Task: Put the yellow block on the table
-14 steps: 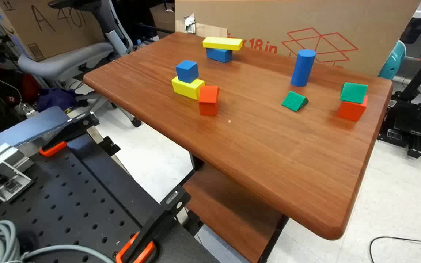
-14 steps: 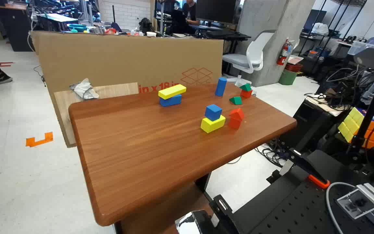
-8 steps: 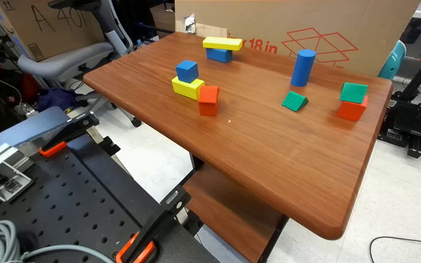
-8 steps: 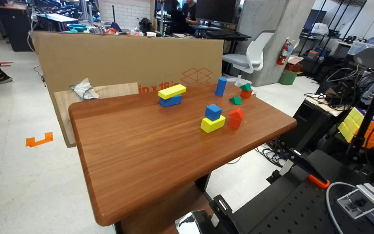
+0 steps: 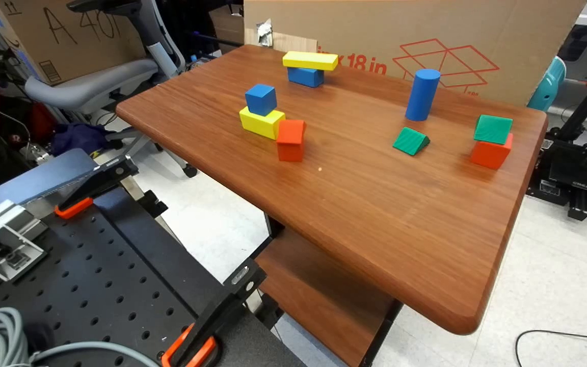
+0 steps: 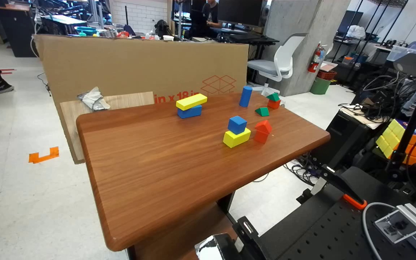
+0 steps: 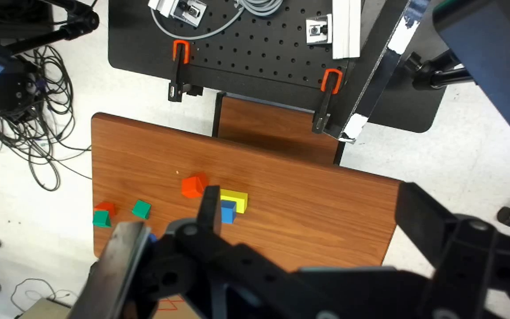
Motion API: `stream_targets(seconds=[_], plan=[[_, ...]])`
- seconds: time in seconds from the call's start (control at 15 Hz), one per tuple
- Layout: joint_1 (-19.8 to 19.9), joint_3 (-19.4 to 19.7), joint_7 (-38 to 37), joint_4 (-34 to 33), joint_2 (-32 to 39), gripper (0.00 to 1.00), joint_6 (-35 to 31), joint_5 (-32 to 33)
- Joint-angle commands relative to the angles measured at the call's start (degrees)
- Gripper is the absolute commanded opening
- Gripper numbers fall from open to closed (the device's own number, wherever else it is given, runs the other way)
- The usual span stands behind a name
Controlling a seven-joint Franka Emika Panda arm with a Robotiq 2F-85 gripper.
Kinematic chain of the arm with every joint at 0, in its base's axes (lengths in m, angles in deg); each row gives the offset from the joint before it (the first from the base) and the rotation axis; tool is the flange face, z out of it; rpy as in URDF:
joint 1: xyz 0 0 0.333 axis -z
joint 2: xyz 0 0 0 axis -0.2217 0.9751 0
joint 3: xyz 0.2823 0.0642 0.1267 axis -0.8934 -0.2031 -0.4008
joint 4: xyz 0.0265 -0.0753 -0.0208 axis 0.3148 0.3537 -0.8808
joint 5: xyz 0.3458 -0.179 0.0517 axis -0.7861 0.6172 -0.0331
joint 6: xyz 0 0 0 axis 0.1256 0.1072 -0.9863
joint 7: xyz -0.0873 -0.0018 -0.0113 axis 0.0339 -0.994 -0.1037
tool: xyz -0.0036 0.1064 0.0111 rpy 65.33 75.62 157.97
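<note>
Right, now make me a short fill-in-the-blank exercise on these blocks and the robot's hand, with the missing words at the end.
1. The long yellow block lies on a lower block coloured ____.
2. The blue cube sits on a shorter block coloured ____.
3. The tall blue piece standing on the table has the shape of a ____.
4. In the wrist view, the hand is not shut but ____.

Missing words: blue; yellow; cylinder; open.
</note>
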Motion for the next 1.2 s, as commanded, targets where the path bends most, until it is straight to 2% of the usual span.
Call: stream_targets(seconds=[0.0, 0.2, 0.53, 1.13], plan=[[-1.2, 0.9, -0.7, -0.1, 0.4, 1.00, 0.1, 0.6], [-0.2, 1.2, -0.8, -1.3, 2.7, 1.00, -0.3, 1.1], [3.1, 3.6, -1.3, -4.8, 11.4, 1.00, -4.0, 3.5], [6.1, 10.0, -1.6, -14.2, 32.4, 1.00, -20.0, 4.1]])
